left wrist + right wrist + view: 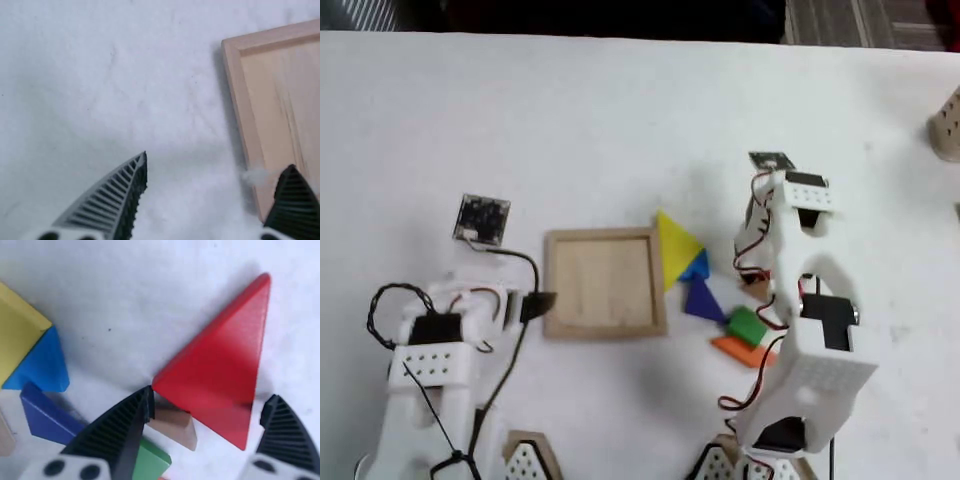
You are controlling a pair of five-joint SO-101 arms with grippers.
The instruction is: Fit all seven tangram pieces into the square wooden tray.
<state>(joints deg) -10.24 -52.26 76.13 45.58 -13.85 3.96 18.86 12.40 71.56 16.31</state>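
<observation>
Right claw [209, 397]: spread wide, holding nothing, hanging just above the red triangle [220, 375], one fingertip at the piece's square corner, the other beside its longest edge; straddling, not gripping. Long edge running roughly the way the fingers point, not across the gap, so probably only a short drop and a squeeze across the narrower span needed. Lying flat on the white desk [620, 120], with a small tan piece [172, 432] touching a short side right by one fingertip; some risk of catching both. Close by: green piece [150, 460], dark blue piece [45, 420], light blue triangle [42, 365] against the yellow triangle [20, 335]. Seen from above, loose pieces clustered between the wooden tray [605, 236] and the right arm, yellow one touching the tray's rim, orange piece [745, 352] beside the green; clearly the nearer arm for this pick. Tray beyond the yellow and blue pieces from that claw, nothing in it but bare wood. Left claw [217, 161]: likewise wide and unloaded, low over the desk at the tray's opposite side, one fingertip over its rim.
</observation>
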